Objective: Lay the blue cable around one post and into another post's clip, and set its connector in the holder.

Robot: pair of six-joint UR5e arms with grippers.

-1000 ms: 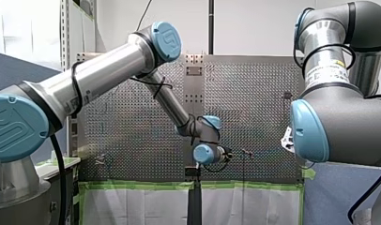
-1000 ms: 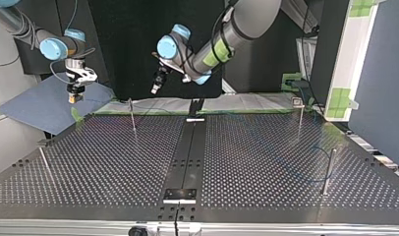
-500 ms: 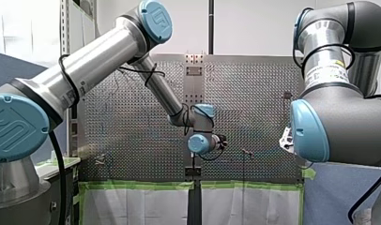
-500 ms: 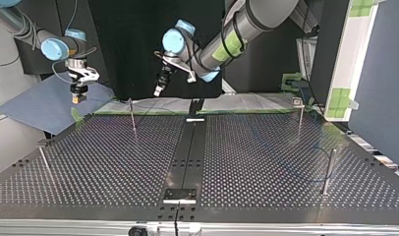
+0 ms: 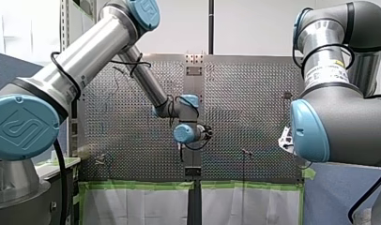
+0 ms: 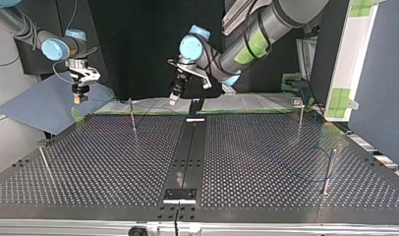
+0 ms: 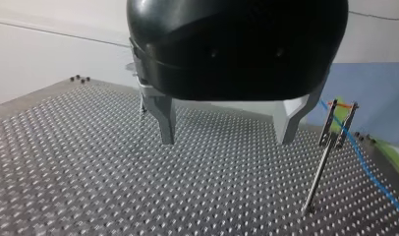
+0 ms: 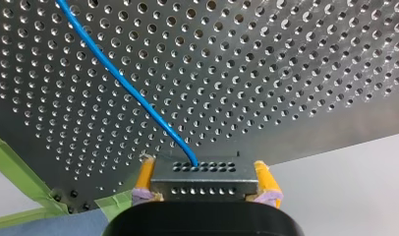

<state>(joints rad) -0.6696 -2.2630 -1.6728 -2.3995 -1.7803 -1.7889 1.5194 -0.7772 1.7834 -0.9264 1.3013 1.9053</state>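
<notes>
Since the earlier frames my left arm has carried my left gripper [image 6: 173, 100] toward the top view's middle, near the far end of the black strip [image 6: 190, 147]. My right gripper [image 6: 78, 97] hangs almost where it was, seen against the blue-grey mat [image 6: 40, 110] at that view's left.

Writing is scarce. A white label [image 5: 325, 70] on my right arm bears print too small to read, and the blue joint cap [image 5: 19, 127] shows a moulded emblem (no legible letters).

The table [image 6: 104, 162] is dull metal sheet drilled with a regular grid of small holes, and green tape [image 5: 141, 185] runs along its edge.

My left gripper's metal fingers [image 7: 163, 120] stand spread wide above the table with nothing between them. Beside them a slim upright post [image 7: 318, 174] carries a forked clip [image 7: 341, 120] with an orange band across its top. The blue cable [image 7: 367, 167] runs along the table just past it; whether it touches the clip I cannot tell.

My right gripper's yellow pads [image 8: 146, 177] are clamped on both ends of the connector [image 8: 202, 179], a grey metal block with rows of small holes. The cable leaves the block's middle and curves away over the perforated sheet.
</notes>
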